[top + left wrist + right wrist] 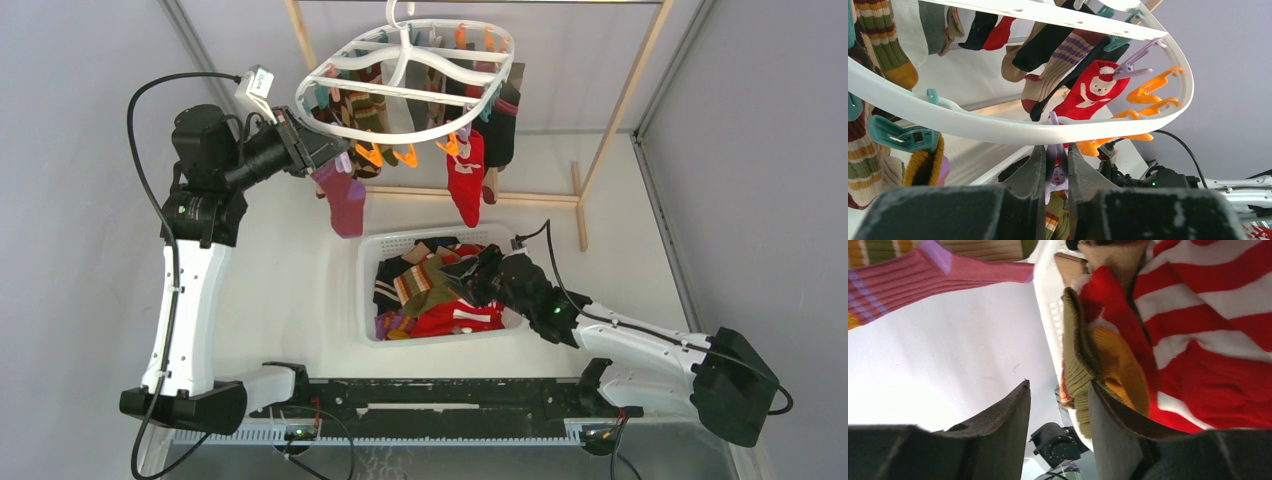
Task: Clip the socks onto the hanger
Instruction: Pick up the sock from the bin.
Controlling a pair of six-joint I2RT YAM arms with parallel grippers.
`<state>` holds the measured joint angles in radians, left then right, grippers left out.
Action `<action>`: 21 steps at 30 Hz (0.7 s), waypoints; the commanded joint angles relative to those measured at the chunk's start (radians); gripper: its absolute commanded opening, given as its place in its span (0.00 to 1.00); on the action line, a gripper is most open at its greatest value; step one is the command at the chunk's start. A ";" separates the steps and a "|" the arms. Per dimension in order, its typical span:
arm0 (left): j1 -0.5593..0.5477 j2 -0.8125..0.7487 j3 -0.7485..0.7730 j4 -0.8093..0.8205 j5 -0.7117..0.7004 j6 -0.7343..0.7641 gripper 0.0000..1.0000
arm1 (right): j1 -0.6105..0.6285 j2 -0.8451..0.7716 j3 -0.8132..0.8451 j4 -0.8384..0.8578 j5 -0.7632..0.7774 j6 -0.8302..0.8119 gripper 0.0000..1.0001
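The white oval hanger (pixel 405 85) hangs at the top with several socks clipped to its rim (pixel 998 127). My left gripper (pixel 335 150) reaches up under the hanger's left rim. In the left wrist view this gripper (pixel 1057 150) is shut on a lavender clip (pixel 1058 162) just below the rim. A magenta sock (pixel 346 205) hangs right beneath it. My right gripper (pixel 468 275) is above the basket of socks. In its wrist view it (pixel 1059 385) stands open, with an olive and mustard sock (pixel 1083 360) lying against the tip of its right finger (pixel 1108 425).
A white slotted basket (pixel 372 262) at table centre holds a pile of loose socks, among them a red and white striped one (pixel 1208 330). A bare wooden frame (pixel 625 100) carries the hanger. Orange clips (pixel 1153 87) stick out from the rim near a red Santa sock (pixel 1088 95).
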<state>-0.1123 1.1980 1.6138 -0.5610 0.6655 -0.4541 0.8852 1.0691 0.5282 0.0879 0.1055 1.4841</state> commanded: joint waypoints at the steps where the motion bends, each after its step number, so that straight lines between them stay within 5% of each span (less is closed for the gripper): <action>1: -0.004 -0.017 0.029 0.029 0.031 -0.006 0.07 | 0.012 0.006 0.009 0.111 0.034 0.018 0.53; 21: -0.004 -0.042 0.017 0.032 0.032 0.004 0.08 | 0.124 -0.059 0.054 -0.035 0.147 0.029 0.60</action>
<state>-0.1123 1.1961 1.6138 -0.5549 0.6662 -0.4541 0.9722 1.0256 0.5285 0.1028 0.2031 1.5139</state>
